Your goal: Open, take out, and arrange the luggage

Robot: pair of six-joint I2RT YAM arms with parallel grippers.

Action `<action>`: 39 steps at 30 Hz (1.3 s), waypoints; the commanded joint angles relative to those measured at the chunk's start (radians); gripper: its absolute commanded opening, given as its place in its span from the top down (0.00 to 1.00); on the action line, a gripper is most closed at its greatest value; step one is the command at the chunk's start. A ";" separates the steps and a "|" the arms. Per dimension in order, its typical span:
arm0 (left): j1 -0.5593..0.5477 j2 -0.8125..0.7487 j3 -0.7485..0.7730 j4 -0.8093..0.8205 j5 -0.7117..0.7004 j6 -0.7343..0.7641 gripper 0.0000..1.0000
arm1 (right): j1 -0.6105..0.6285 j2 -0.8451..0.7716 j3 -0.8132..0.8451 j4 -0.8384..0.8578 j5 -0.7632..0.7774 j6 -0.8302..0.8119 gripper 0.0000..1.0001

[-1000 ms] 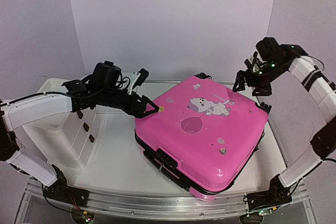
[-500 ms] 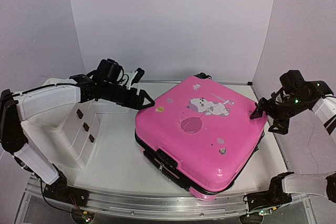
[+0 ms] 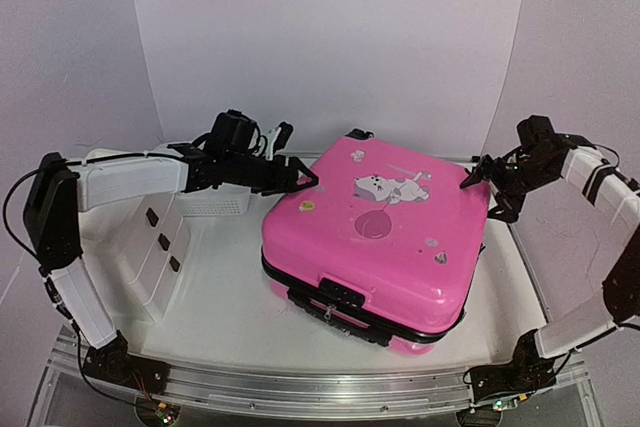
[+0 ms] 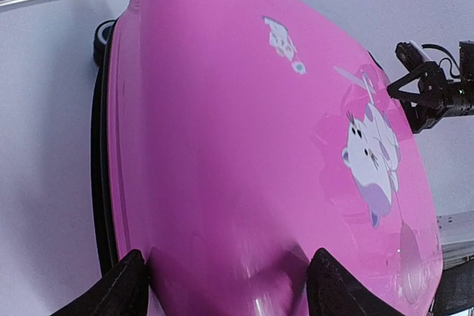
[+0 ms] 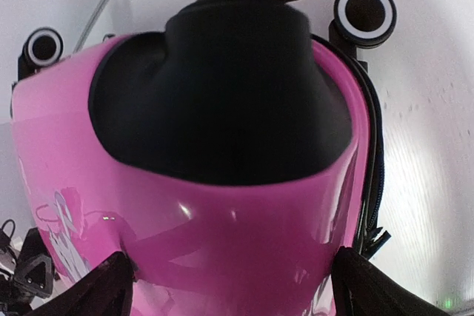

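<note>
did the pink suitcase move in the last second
Yes. The luggage has swivelled: its near corner has pulled back from the front rail, and its lock side now lies squarer to that rail.

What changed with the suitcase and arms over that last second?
The right fingers dropped to the luggage's far right corner; the left fingers reached further to its far left corner. The luggage turned slightly, near corner swinging right. It stays closed; drawer unit unmoved.

Lighting: was bright and even, shadows soft. Glare: pale patch lay on the suitcase (image 4: 244,146) between the left fingers (image 4: 118,286). Focus: right fingers (image 5: 111,286) were blurred.
</note>
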 commanded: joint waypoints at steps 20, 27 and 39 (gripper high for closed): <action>-0.095 -0.114 0.168 -0.155 -0.238 0.293 0.17 | -0.040 0.082 0.101 -0.113 0.163 -0.369 0.02; -0.276 -0.496 -0.262 -0.082 -0.404 0.261 0.21 | 0.050 -0.044 0.079 -0.239 0.241 -0.402 0.02; -0.471 -0.370 -0.453 0.170 -0.552 0.090 0.61 | 0.167 -0.218 0.034 -0.317 0.088 -0.360 0.02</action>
